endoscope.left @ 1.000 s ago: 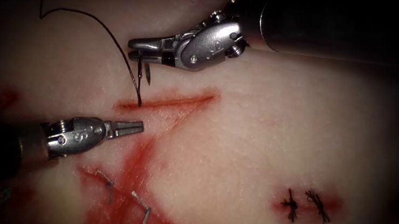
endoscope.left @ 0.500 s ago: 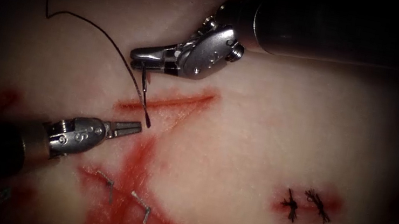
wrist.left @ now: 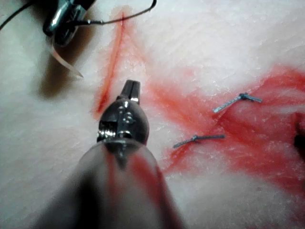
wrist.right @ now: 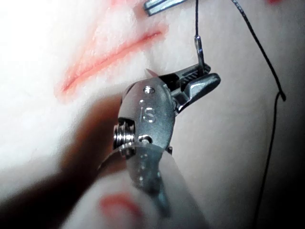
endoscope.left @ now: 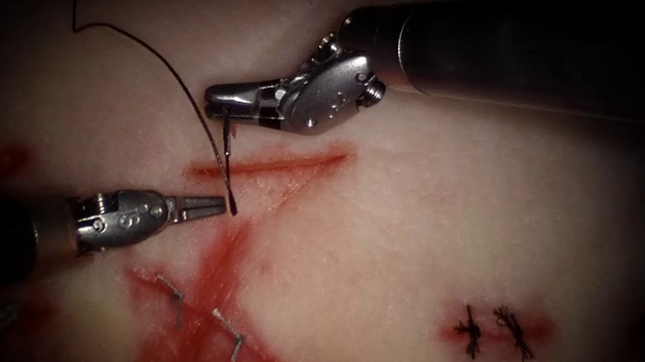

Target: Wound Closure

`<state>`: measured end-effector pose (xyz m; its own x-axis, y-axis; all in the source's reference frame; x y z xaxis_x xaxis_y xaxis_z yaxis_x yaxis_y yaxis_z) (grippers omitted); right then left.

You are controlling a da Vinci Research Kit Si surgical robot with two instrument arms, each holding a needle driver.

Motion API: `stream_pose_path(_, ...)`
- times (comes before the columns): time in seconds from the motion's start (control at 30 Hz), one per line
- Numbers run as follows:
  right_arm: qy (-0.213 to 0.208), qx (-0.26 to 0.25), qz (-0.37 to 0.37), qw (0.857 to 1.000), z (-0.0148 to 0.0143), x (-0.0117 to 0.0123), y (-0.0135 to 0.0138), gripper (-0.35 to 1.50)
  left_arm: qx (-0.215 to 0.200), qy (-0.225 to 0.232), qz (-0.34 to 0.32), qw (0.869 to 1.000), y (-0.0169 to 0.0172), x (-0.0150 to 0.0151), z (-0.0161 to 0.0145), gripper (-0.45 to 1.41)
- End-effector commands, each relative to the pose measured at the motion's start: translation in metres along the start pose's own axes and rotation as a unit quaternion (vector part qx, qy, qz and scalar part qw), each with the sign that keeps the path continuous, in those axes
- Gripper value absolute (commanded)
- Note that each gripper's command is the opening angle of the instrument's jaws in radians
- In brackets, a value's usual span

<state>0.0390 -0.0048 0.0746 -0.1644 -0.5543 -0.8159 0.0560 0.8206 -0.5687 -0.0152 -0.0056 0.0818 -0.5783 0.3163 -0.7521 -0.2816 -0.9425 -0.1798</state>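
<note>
Endoscope view: right tool (endoscope.left: 218, 96) clenched on the needle (endoscope.left: 226, 164) near its thread (endoscope.left: 143, 43) end; needle hangs free over the cut (endoscope.left: 272, 165); left tool (endoscope.left: 213, 206) closed, empty, just beside the bend in the thread

The thread (endoscope.left: 146, 52) runs up into the dark border of the endoscope view, its far end lost there. Both shafts are cut off by that view's edges. Where the needle (endoscope.left: 226, 166) meets the right claw (endoscope.left: 222, 106), the grip point along its curve is near the thread end. The left claw (wrist.left: 131, 89) is partly hidden behind its own wrist in the left wrist view.
</note>
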Motion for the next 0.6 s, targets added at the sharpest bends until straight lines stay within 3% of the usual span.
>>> stream_pose_path(0.03,0.002,-0.003,0.005,1.0,0.0007,-0.0005,-0.0004,-0.35,0.0,0.001,0.0,1.0,0.0,-0.0002,0.0009,-0.2)
stream_pose_path(0.6,-0.006,0.004,0.001,1.0,0.0002,-0.0011,-0.0013,-0.35,-0.002,0.0,0.001,1.0,0.0,-0.0003,0.0006,-0.21)
